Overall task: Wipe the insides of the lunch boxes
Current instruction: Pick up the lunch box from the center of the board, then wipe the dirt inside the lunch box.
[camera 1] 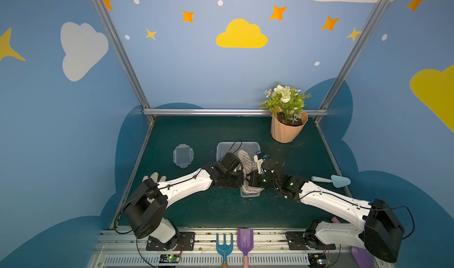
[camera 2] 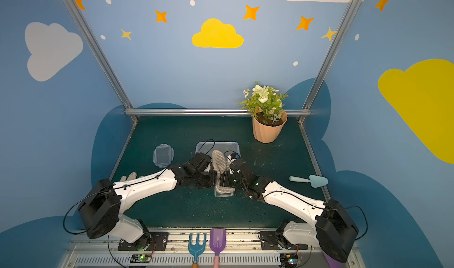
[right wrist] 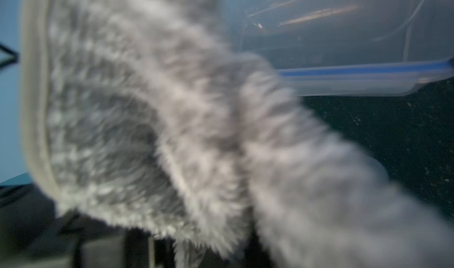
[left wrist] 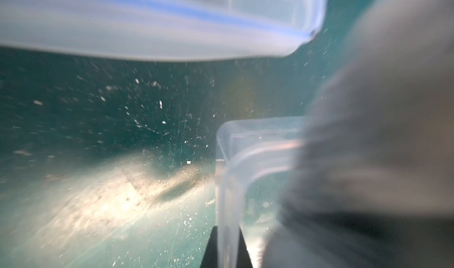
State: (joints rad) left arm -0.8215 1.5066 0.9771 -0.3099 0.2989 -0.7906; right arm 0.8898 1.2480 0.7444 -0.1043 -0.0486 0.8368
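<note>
At the middle of both top views, on the dark green desk (camera 1: pixel 208 212): small lunch box (camera 1: pixel 251 193), upright, mostly covered by the two wrists meeting over it. Just above it in the frame, large lunch box (camera 1: pixel 224 149), also upright and open, with a blue line along its edge in the wrist views.

Left gripper (left wrist: pixel 227 253) down at a corner of the small lunch box, fingers (left wrist: pixel 210 254) clamped on its clear wall, one on each side of it. Right gripper (camera 1: pixel 254 178) closed on the grey striped cloth (camera 1: pixel 245 159), its own tips mostly buried in the pile in the right wrist view, pressed together on the fabric. Lower part of the cloth lying inside the small lunch box, upper end standing up and overlapping the near edge of the large lunch box in the picture. Cannot tell whether touching it.

Left of the large lunch box and apart from it, a small clip lid (camera 1: pixel 183 155) flat on the desk. Upper right, a flower pot (camera 1: pixel 288 130). Right of centre, a pale teal trowel (camera 1: pixel 331 180). Along the bottom edge, a blue rake (camera 1: pixel 224 246) beside a purple shovel (camera 1: pixel 245 239). Pale crumbs scattered over the desk around the boxes.
</note>
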